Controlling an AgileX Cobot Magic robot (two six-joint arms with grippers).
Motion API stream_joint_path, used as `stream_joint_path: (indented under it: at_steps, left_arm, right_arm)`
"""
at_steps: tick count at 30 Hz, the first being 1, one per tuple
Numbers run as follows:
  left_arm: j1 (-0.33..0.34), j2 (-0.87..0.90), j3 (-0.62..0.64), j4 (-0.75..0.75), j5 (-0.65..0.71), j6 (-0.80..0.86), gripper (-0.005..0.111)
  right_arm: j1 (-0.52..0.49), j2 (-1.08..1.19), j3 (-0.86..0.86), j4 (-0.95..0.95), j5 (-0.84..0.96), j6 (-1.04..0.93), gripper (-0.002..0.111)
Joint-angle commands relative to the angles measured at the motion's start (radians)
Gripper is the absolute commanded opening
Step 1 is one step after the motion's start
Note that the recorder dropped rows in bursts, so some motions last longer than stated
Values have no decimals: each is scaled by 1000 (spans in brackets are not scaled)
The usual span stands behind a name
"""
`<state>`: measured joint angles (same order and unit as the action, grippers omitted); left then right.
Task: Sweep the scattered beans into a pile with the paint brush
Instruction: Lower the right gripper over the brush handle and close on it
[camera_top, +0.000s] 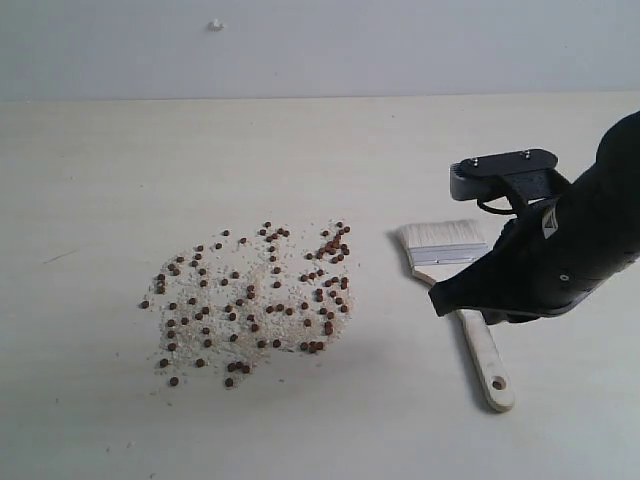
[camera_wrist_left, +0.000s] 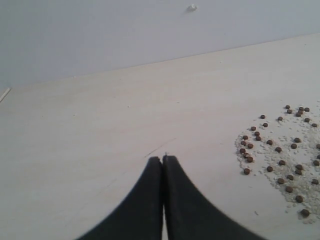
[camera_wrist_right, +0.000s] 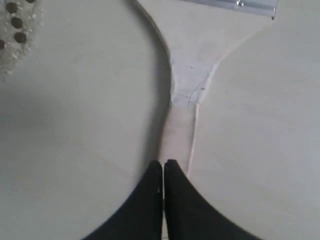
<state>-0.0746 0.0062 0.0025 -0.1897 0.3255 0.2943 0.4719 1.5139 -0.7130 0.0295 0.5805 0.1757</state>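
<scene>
Jaws on both grippers are pressed shut, and nothing is held in them. The right gripper is hung right over the thin part of the paint brush handle. Whether the wood is touched cannot be told. The brush is laid flat on the table. The beans are spread out near its bristles, off to one side, not touching it. The left gripper is kept over bare table on the far side of the beans from the brush.

Picking up the brush seems to be the step in hand. The right jaws should be opened first. Then one should be put down on each side of the thin handle, and both squeezed firmly, so the brush is not twisted when beans are pushed. The handle is flat and low, so the tips must be brought right down to the table.

Lots of bare table is seen all round the brush. The wall is met well past its bristle end.
</scene>
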Motion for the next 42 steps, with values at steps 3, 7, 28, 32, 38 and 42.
stream_joint_path:
  at_steps: [3,7,28,32,38,42]
  left_arm:
    - [-6,-6,-2,1,-2,-10,0]
    - [-6,-6,-2,1,-2,-10,0]
    - [-6,-6,-2,1,-2,-10,0]
    - [-6,-6,-2,1,-2,-10,0]
    - [-6,-6,-2,1,-2,-10,0]
    - [-6,-6,-2,1,-2,-10,0]
  right_arm:
    - [4,2,-3,-16,-2,64,9]
    - [4,9,-3,-1,63,81,20]
    - [4,196,-3,83,-35,100,52]
    - [4,221,-3,6,-35,153,52]
    - [4,234,-3,-20,-37,170,31]
    - [4,234,-3,-18,-37,170,18]
